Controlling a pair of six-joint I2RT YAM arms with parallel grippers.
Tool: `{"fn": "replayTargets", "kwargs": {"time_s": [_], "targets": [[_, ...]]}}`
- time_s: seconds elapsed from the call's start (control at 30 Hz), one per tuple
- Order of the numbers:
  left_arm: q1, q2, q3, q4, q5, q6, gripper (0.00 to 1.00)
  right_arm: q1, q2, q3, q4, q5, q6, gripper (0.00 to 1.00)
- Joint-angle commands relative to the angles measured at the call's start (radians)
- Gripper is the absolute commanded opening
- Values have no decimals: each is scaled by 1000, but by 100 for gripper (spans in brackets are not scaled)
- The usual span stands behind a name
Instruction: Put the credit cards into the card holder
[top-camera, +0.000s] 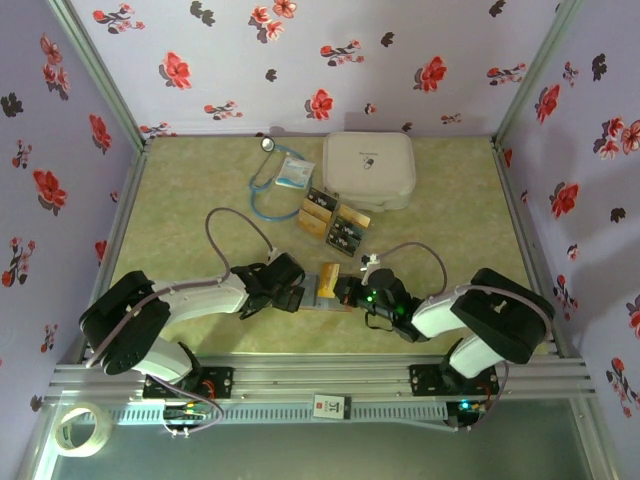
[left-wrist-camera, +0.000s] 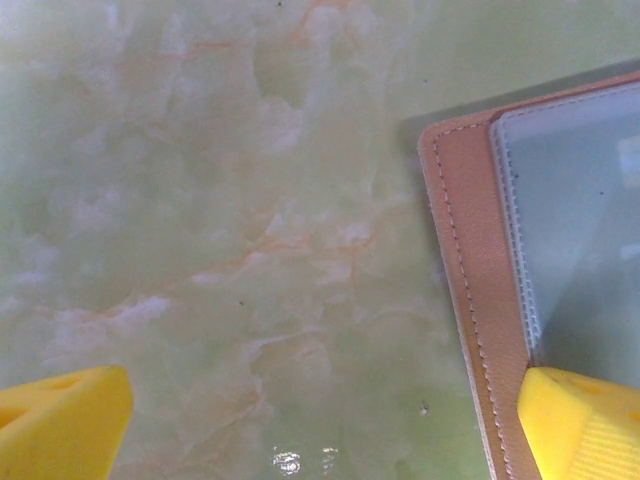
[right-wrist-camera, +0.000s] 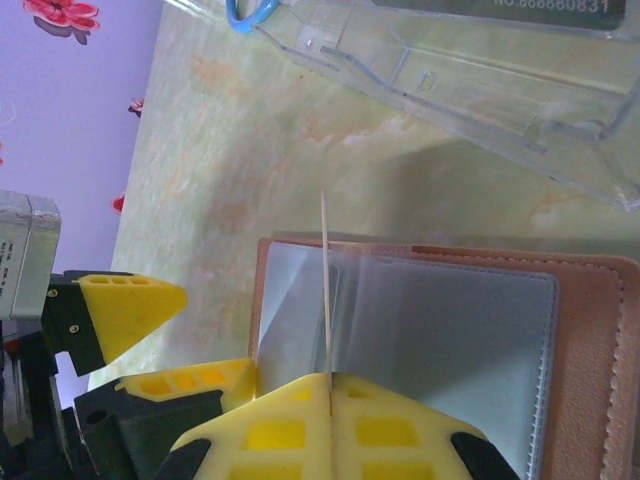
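Green marbled table (top-camera: 180, 200) with card holder (top-camera: 325, 285), credit cards (top-camera: 335, 222), white case (top-camera: 368, 168), stethoscope (top-camera: 266, 142).

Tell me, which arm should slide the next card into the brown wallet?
Right. The right claw is shut on a thin gold-yellow card, edge-on above the open pinkish-brown leather card holder. The left claw is open and empty at its edge.

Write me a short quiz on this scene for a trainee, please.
1. True or false: the right gripper is shut on a credit card held edge-on over the open card holder.
2. What is between the left gripper's fingers? A) a card B) nothing C) a pen
3. Fill in: the loose credit cards lie between the card holder and the ___.
Key: 1 true; 2 B; 3 white case.
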Motion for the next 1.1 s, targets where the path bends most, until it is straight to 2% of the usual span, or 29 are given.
{"fn": "replayTargets", "kwargs": {"time_s": [0.0,0.6,1.07], "targets": [[-9,8,-22,-21,-27,-18,100,8,17,22,62,14,14,0],[-9,6,-27,-18,-28,-18,100,8,65,12,134,6,31,0],[-9,-3,-31,-18,-27,-20,100,8,-21,6,38,40,2,0]]}}
